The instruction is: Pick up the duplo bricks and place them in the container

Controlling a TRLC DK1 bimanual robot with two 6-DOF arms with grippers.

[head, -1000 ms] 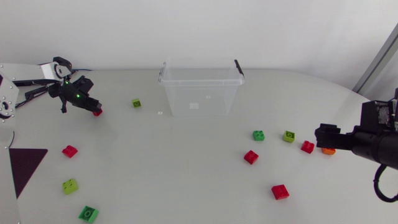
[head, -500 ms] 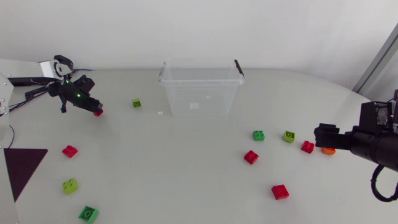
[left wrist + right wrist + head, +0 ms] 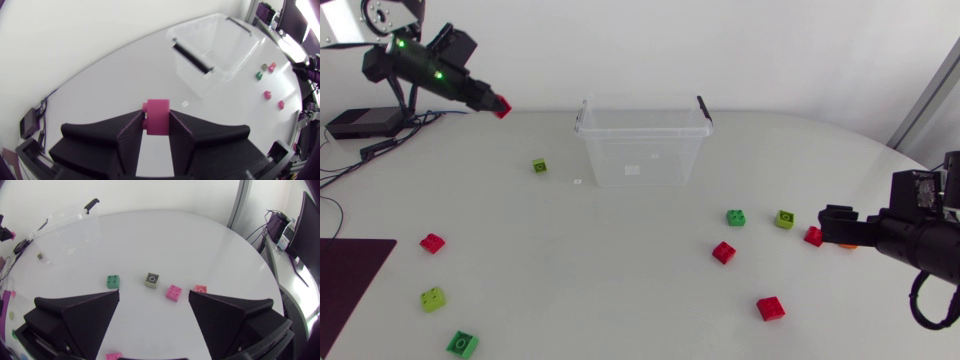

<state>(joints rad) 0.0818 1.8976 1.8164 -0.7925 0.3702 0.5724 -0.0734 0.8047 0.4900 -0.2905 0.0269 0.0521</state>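
Red brick (image 3: 501, 108) gripped tight between the fingers (image 3: 131, 137) of the left gripper (image 3: 492, 103), held high over the far left of the desk (image 3: 620, 270), well apart from the clear container (image 3: 642, 140). Right gripper (image 3: 154, 294) is well above the desk's right side, fingers spread wide with nothing in them; second red brick (image 3: 813, 236) and orange brick (image 3: 848, 243) lie below it. Green brick (image 3: 735, 217) and lime brick (image 3: 785, 218) lie near on the desk.

We see the table (image 3: 620, 290) brightly, evenly lit by diffuse light; each brick (image 3: 770, 308) casts only a faint, short shadow, and the clear container (image 3: 642, 150) catches pale highlights.
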